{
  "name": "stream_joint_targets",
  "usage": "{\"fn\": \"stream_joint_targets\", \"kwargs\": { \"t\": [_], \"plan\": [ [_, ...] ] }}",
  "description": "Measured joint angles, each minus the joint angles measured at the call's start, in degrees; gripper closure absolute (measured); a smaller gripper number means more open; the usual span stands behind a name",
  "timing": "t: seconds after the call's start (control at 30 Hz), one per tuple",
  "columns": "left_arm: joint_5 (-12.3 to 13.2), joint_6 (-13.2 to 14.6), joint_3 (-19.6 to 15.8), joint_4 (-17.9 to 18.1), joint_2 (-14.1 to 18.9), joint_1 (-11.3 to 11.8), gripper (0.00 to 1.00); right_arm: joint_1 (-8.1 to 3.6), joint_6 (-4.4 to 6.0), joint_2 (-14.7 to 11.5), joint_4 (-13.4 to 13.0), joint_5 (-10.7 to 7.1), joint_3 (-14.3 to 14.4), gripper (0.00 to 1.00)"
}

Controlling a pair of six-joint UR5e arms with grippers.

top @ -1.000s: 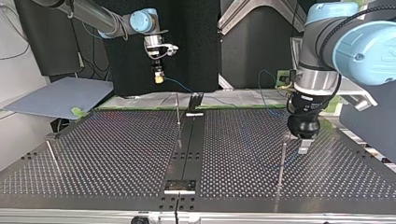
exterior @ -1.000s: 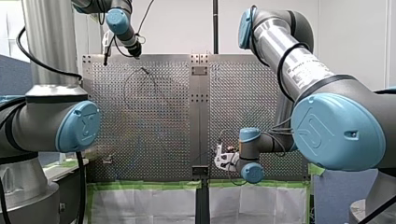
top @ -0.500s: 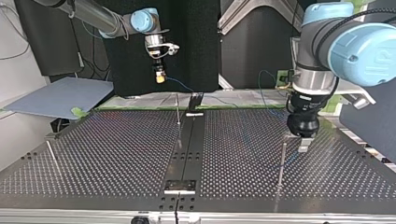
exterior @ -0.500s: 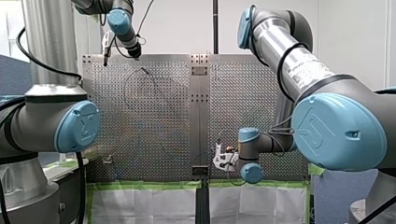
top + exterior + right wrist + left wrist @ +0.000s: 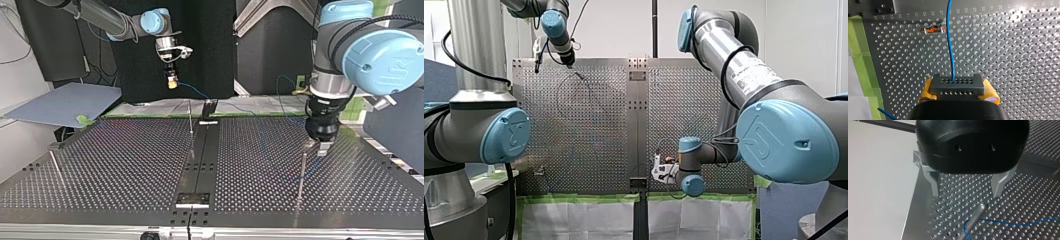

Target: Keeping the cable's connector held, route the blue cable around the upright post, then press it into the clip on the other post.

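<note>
My right gripper [image 5: 958,90] pinches the connector [image 5: 957,83] so the blue cable [image 5: 949,37] cannot slip. My left gripper [image 5: 965,188] hangs open over the post [image 5: 974,218], ready to guide the cable.

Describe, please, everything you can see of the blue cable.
The blue cable is thin and looks like flexible coated wire. One end enters the grey connector, gripped between my right claw's yellow pads. From there it runs almost straight over the perforated table, passing close beside the orange clip, not in it. In the left wrist view it seems to curl around the metal post ahead of my open left claw, which does not touch it.
</note>
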Motion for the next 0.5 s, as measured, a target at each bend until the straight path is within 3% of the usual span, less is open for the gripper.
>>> {"fn": "stream_joint_targets", "kwargs": {
  "t": [0.5],
  "plan": [
    [-4.42, -2.36, -0.01, -1.68, 0.02, -1.39, 0.0, 0.3, 0.04, 0.0, -0.1, 0.0, 0.0, 1.0]
  ]
}}
